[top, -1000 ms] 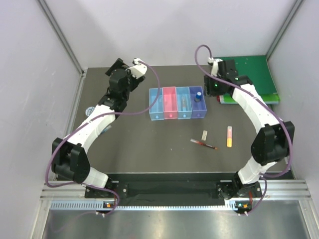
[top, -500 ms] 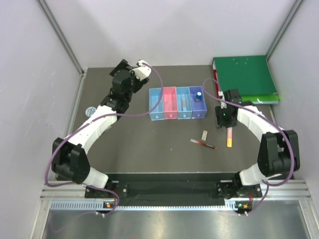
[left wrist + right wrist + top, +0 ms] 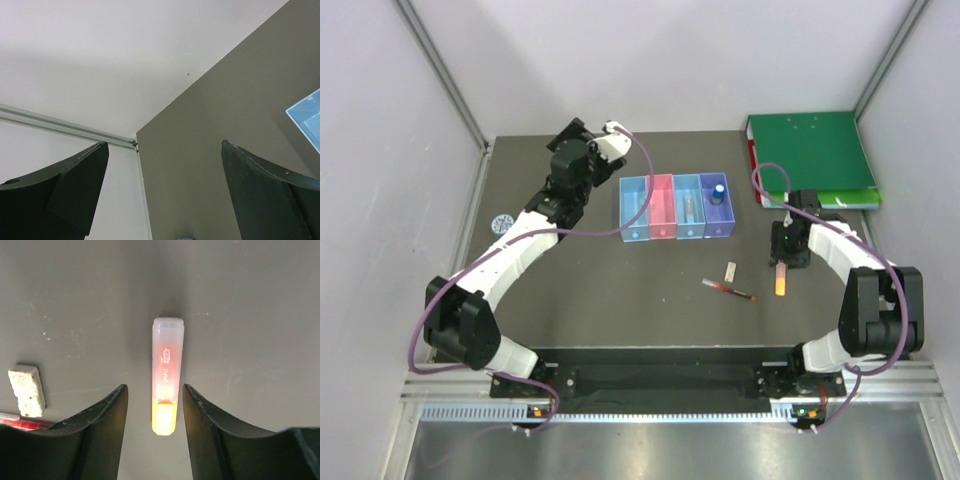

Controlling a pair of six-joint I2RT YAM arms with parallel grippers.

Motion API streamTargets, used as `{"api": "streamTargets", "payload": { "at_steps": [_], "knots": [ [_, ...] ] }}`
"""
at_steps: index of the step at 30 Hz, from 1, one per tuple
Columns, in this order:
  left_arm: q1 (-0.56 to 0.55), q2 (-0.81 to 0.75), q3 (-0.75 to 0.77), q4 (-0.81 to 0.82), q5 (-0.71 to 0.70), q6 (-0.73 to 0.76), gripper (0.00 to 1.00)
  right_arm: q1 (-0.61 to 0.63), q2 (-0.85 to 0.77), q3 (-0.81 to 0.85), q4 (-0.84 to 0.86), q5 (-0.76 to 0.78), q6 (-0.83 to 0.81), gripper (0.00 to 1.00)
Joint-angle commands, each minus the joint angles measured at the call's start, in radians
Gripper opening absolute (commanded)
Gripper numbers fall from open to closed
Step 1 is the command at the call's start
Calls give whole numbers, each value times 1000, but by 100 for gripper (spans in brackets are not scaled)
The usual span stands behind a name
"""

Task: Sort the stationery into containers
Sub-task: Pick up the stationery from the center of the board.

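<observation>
The right end effector (image 3: 153, 392) has come over the pink-yellow stick (image 3: 167, 370), fingers (image 3: 100, 430) spread either side, clear of it.

Pale walls (image 3: 670, 60) enclose a dark grey table (image 3: 620, 285).

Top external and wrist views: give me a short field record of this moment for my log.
Left end effector: open, empty, over the back-left corner of the table
Right end effector: open, fingers either side of the stick
Purple tray: holds the bottle
Light blue tray: holds one item, too small to identify
Loose on table: stick, eraser, red pen
</observation>
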Motion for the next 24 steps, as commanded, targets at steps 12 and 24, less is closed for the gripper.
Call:
{"api": "streamTargets", "payload": {
  "at_steps": [12,24],
  "knots": [
    [-33,29,88,6,-32,17,99,-51,120,18,29,12,47,46],
    [-36,102,149,12,-42,25,99,-52,212,44,31,4,46,11]
  ]
}}
